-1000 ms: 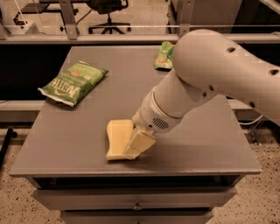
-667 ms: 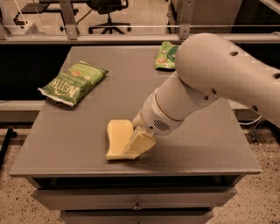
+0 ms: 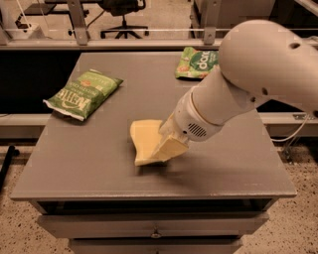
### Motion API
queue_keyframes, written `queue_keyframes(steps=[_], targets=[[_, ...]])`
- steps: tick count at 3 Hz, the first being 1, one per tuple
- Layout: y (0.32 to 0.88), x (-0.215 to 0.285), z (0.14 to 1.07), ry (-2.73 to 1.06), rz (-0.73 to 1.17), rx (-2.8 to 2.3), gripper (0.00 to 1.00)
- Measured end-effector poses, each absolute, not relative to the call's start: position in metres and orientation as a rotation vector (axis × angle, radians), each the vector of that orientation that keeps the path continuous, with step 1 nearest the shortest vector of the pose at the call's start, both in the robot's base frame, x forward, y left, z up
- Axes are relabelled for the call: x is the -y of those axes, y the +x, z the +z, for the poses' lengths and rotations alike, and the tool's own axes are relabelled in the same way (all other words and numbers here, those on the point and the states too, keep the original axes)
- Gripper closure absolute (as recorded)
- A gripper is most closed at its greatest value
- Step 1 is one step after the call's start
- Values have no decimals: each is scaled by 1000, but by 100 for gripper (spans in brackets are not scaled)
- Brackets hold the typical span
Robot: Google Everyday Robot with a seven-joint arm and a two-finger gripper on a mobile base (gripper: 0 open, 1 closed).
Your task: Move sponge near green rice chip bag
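Note:
The pale yellow sponge (image 3: 144, 139) is near the middle of the grey table (image 3: 89, 163), tilted, with its lower edge just off the surface and a shadow beneath. My gripper (image 3: 160, 154) reaches down from the right and is shut on the sponge's right side; one cream finger (image 3: 171, 148) lies over it. The green rice chip bag (image 3: 198, 62) lies at the table's far edge, right of centre, behind my arm, which hides its right part. The sponge is well apart from that bag.
A green Kettle bag (image 3: 82, 94) lies on the table's left side. My large white arm (image 3: 258, 69) covers part of the right half of the table. Drawers sit under the table front. An office chair (image 3: 121, 12) and a rail stand behind.
The sponge and my gripper have moved together a little toward the far side of the table and slightly right. Both bags have stayed where they were.

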State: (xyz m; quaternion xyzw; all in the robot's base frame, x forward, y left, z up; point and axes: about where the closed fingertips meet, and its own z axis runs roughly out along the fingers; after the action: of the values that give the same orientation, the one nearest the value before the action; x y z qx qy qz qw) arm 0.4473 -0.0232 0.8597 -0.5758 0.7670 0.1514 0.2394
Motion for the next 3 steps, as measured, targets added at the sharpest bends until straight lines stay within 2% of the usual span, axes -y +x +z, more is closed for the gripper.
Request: queue_keyframes(steps=[1,2,3], targets=[[471,61,905,-1545,254,-2072,100],[470,60,905,-1546,255,-2072,100],[494,93,904,-1502,183,-2096,100]])
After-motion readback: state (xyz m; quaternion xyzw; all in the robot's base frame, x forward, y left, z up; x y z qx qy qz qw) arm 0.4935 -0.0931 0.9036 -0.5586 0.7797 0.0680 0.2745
